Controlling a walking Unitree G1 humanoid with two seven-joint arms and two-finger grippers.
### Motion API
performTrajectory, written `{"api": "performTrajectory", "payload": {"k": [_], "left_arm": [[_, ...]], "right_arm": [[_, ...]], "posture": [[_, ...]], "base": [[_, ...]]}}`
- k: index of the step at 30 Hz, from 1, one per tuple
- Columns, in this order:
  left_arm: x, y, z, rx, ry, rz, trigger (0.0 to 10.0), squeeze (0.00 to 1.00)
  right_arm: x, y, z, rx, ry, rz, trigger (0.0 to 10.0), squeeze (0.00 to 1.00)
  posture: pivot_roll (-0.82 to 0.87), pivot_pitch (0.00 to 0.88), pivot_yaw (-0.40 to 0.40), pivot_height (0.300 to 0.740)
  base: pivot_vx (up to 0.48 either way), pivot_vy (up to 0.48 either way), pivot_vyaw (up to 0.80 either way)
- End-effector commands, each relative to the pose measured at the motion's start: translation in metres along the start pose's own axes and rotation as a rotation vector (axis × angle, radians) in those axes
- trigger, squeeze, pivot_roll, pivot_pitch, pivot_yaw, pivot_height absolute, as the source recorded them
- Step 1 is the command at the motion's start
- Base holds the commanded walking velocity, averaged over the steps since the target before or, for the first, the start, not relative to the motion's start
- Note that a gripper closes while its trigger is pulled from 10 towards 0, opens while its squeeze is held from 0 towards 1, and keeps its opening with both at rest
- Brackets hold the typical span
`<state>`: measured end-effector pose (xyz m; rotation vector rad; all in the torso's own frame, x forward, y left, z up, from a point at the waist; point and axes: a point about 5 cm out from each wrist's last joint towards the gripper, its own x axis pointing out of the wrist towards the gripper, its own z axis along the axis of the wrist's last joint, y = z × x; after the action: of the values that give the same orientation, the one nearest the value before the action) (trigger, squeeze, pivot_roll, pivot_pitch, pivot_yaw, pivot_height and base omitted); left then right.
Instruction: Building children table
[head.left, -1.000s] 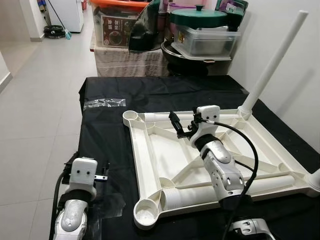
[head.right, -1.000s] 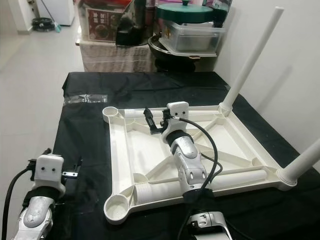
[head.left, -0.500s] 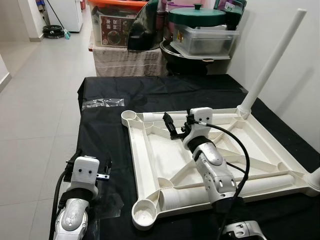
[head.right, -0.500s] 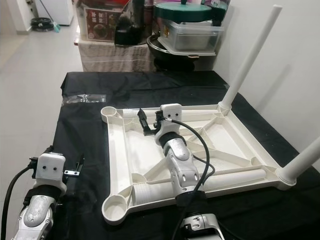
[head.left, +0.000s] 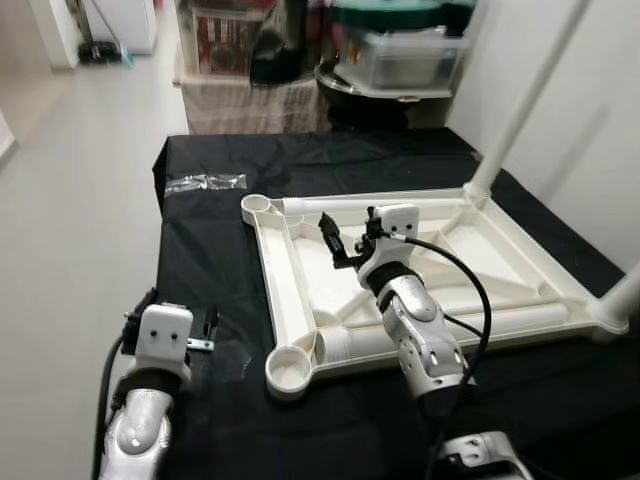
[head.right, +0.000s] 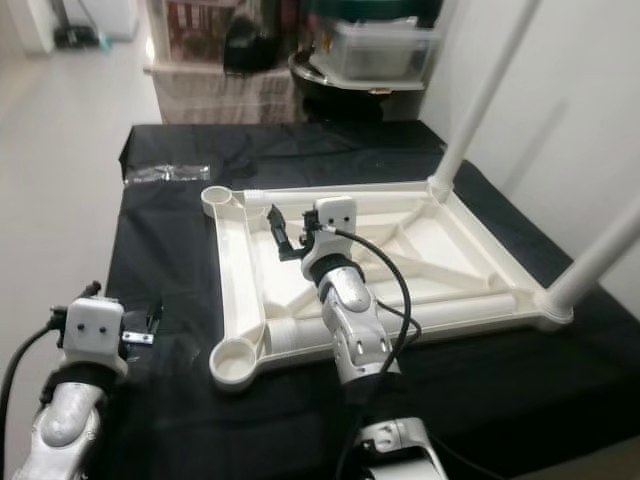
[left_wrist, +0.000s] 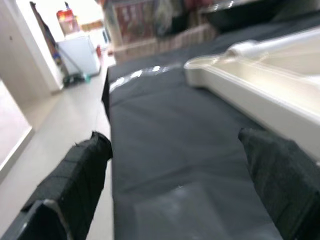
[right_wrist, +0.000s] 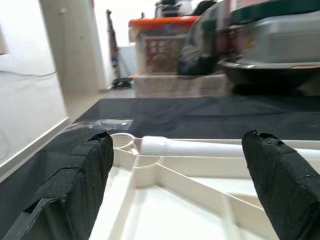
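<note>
The white plastic tabletop (head.left: 290, 290) lies upside down on a black cloth (head.left: 200, 250). Two white legs stand in its right-hand sockets, the far one (head.left: 515, 110) and the near one (head.left: 620, 295). One loose leg (right_wrist: 200, 148) lies along the far rim, another (head.left: 455, 328) along the near rim. The far-left socket (head.left: 257, 206) and near-left socket (head.left: 287, 368) are empty. My right gripper (head.left: 350, 238) hovers open over the tabletop's far-left part, facing the far loose leg. My left gripper (left_wrist: 175, 137) is open and low over the cloth, left of the tabletop.
A strip of clear tape lies on the cloth's far left. Boxes, pots and a covered stand (head.left: 400, 60) crowd the space behind the table. A white wall (head.left: 590, 130) is on the right, tiled floor (head.left: 70, 200) on the left.
The whole picture has shifted, so the camera moved. My right gripper has edged left over the tabletop toward its far-left corner. The left arm has also moved a little.
</note>
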<state>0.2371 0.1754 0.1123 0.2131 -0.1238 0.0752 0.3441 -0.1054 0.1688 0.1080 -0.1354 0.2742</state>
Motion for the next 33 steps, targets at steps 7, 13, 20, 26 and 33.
{"api": "performTrajectory", "payload": {"k": [7, 13, 20, 26, 33], "left_arm": [[0.003, -0.002, 0.003, 0.0, -0.009, -0.007, 10.0, 0.0], [0.003, 0.01, -0.006, -0.028, 0.048, 0.076, 10.0, 0.0], [0.003, 0.011, -0.007, -0.039, 0.051, 0.083, 10.0, 0.0], [0.004, 0.008, -0.006, -0.041, 0.05, 0.072, 10.0, 0.0], [0.005, 0.008, -0.006, -0.032, 0.04, 0.075, 10.0, 0.0]], "right_arm": [[-0.001, -0.004, 0.002, 0.002, -0.001, -0.025, 10.0, 0.0], [-0.002, -0.004, 0.0, 0.004, 0.022, -0.022, 10.0, 0.0], [-0.002, -0.003, -0.002, 0.015, 0.033, -0.016, 10.0, 0.0], [-0.001, -0.003, -0.002, 0.009, 0.044, -0.016, 10.0, 0.0], [0.004, 0.003, -0.006, 0.035, 0.115, -0.002, 10.0, 0.0]], "posture": [[0.05, 0.0, -0.116, 0.74], [0.05, 0.0, -0.12, 0.74], [0.05, 0.0, -0.12, 0.74], [0.05, 0.0, -0.119, 0.74], [0.05, 0.0, -0.123, 0.74]], "base": [[0.0, 0.0, 0.0], [0.0, 0.055, 0.0], [0.0, 0.437, 0.0], [0.0, 0.48, 0.0], [0.0, 0.274, 0.0]]}}
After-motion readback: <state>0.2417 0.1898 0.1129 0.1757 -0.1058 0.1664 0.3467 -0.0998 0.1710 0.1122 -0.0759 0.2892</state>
